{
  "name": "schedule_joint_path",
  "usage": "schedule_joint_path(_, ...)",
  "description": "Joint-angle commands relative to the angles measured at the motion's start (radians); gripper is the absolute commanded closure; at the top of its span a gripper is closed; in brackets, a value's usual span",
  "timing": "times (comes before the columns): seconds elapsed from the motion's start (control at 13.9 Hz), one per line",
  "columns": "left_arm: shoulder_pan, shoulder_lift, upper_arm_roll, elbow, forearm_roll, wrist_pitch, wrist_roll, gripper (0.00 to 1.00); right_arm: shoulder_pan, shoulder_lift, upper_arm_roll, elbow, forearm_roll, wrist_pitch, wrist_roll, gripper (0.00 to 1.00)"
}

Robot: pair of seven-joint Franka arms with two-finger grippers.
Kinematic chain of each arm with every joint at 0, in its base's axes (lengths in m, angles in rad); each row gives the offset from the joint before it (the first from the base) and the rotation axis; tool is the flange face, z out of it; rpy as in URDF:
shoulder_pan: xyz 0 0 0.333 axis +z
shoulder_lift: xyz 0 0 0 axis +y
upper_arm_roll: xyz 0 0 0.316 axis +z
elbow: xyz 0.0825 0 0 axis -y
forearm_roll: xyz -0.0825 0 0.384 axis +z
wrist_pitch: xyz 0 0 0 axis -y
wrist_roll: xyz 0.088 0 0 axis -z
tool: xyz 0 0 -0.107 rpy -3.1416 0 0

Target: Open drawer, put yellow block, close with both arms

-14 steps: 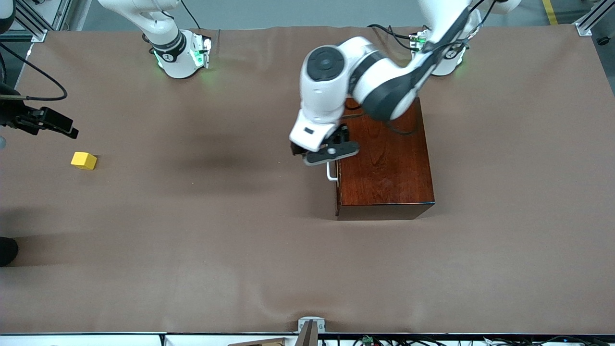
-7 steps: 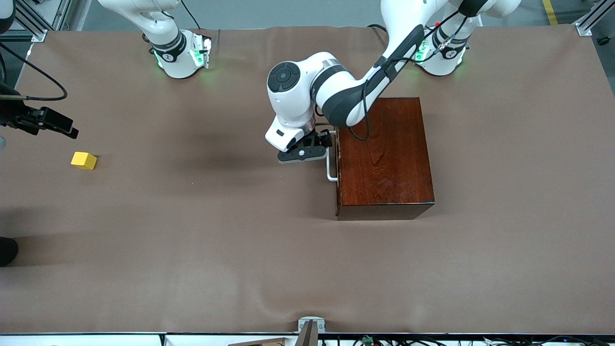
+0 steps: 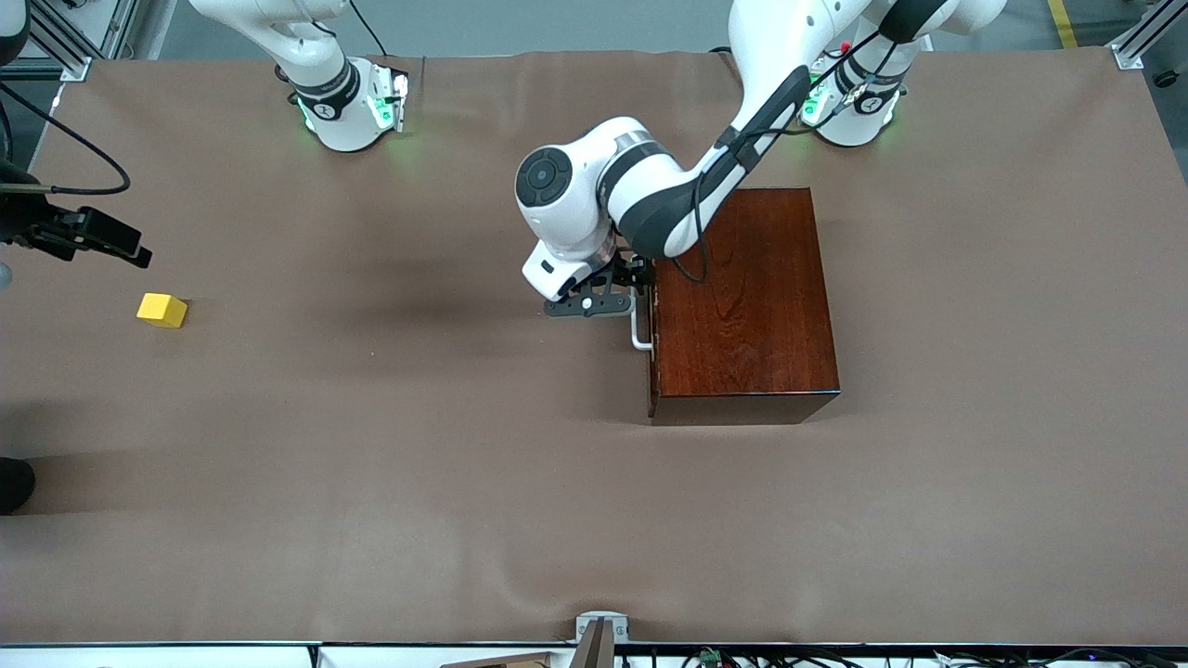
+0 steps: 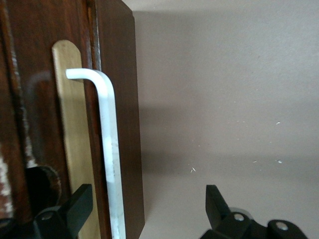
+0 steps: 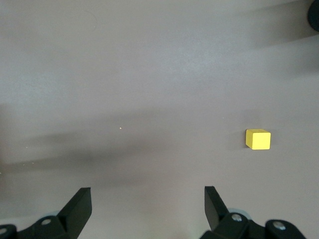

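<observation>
One drawer (image 3: 653,315) closed; yellow block (image 3: 162,310) outside.

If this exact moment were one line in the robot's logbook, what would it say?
drawer: shut | left gripper: open, fingers straddling white handle | right gripper: open, over table, waiting | yellow block: on table, untouched

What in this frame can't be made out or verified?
- Drawer inside: hidden in every view, since it sits shut in the wooden box.
- Handle: its lower end is cut off by the left wrist view's edge.
- Right gripper, open: the front view's edge cuts it off.
- Left gripper, open: the wrist hides its fingers from the front.
</observation>
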Motion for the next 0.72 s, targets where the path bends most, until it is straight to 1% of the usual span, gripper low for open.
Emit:
schedule_joint_path(0.0,-0.013,0.035,0.005,0.036,0.027,-0.017,-0.008,0.00,0.006,0.004,-0.009,0.011,0.011,-0.006,-0.006,0.00)
schedule_joint_path(0.22,-0.024,0.064,0.011,0.039,0.032,0.004,-0.048,0.00,0.006,0.004,-0.009,0.011,0.011,-0.005,-0.006,0.00)
schedule_joint_path(0.65,-0.036,0.072,0.013,0.048,0.030,0.098,-0.120,0.00,0.006,0.007,-0.009,0.010,0.009,-0.014,-0.011,0.00)
